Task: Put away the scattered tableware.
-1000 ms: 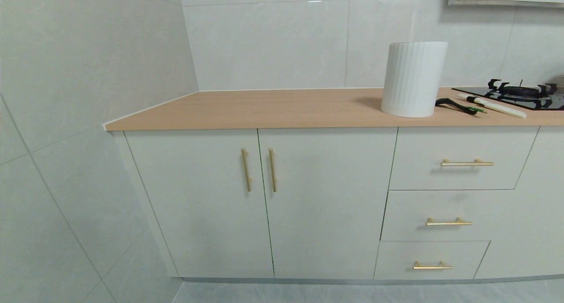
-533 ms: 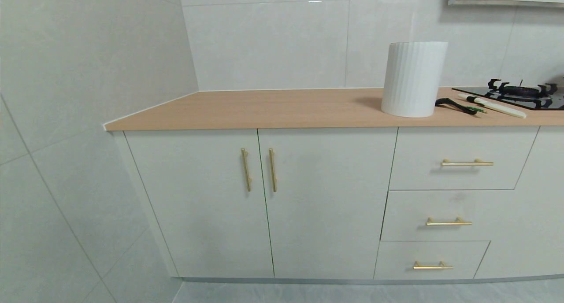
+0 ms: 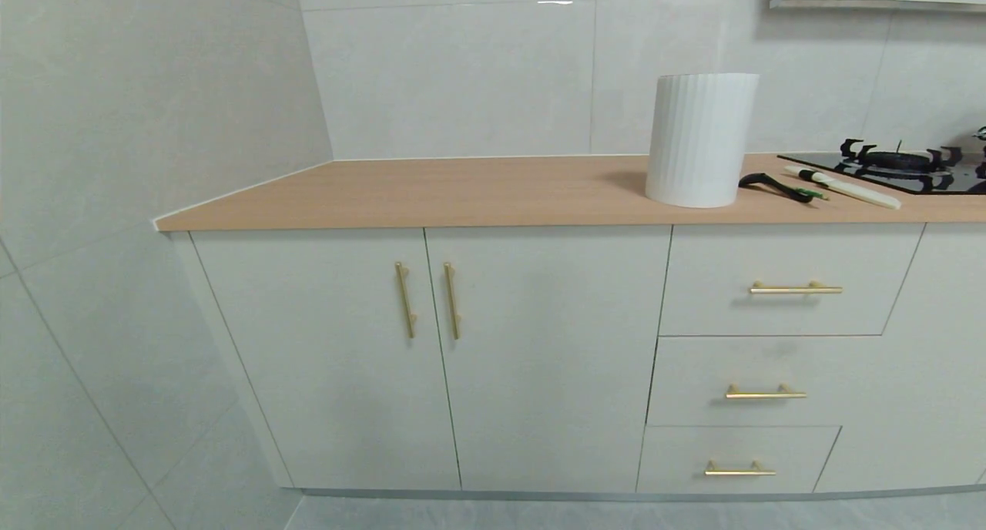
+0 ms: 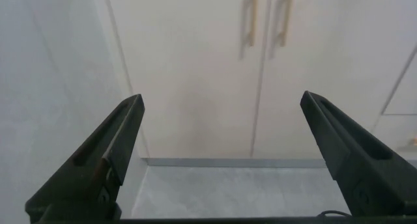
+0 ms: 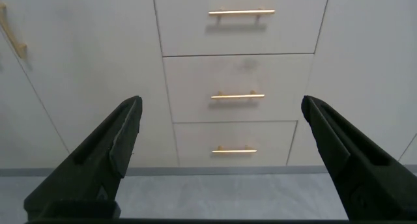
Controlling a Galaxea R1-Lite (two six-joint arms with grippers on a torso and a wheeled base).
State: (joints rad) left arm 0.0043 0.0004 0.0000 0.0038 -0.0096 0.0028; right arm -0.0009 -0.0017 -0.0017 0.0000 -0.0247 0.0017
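A tall white ribbed container (image 3: 700, 139) stands on the wooden countertop (image 3: 462, 191). Just to its right lie a black-handled utensil (image 3: 774, 186) and a white-bladed knife (image 3: 847, 187) near the gas hob (image 3: 901, 166). My left gripper (image 4: 221, 113) is open, held low facing the double cabinet doors (image 4: 260, 68) with nothing between its fingers. My right gripper (image 5: 221, 113) is open too, held low facing the stack of drawers (image 5: 241, 87), nothing in it.
White cabinet doors with gold handles (image 3: 427, 299) sit under the counter, with three gold-handled drawers (image 3: 793, 288) to their right. A tiled wall (image 3: 115, 206) closes the left side. Grey floor (image 3: 539, 514) runs along the cabinet base.
The whole head view has shifted a little to the left, so the camera has turned or moved to the right. Nothing on the counter has moved.
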